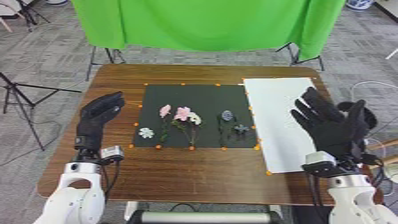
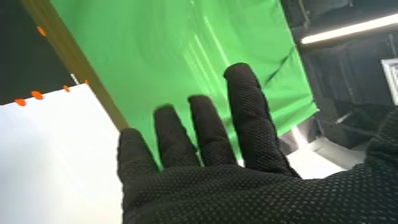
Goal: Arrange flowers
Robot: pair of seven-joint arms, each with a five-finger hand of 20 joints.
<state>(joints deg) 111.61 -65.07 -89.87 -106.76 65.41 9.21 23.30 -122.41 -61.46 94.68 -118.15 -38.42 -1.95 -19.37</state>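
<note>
In the head view, my right hand (image 1: 330,125) is over the right edge of the white sheet (image 1: 277,115), its fingers straight and spread. My left hand (image 1: 99,114) is above the table's left part, left of the dark mat; whether its hold is open or shut cannot be told. On the dark mat (image 1: 178,92) lie pink flowers (image 1: 183,113) with stems, a pink bud (image 1: 165,110), a white bloom (image 1: 146,133), a blue-grey flower (image 1: 226,115) and a small dark blue flower (image 1: 241,128). The right wrist view has my right hand (image 2: 222,195) open, holding nothing, near the white sheet (image 2: 62,150).
Orange dots (image 1: 136,124) line the mat and sheet on the brown table (image 1: 195,175). A green cloth (image 1: 209,25) hangs beyond the far edge. Right of the table, a round dark object (image 1: 346,106) stands partly behind my right hand.
</note>
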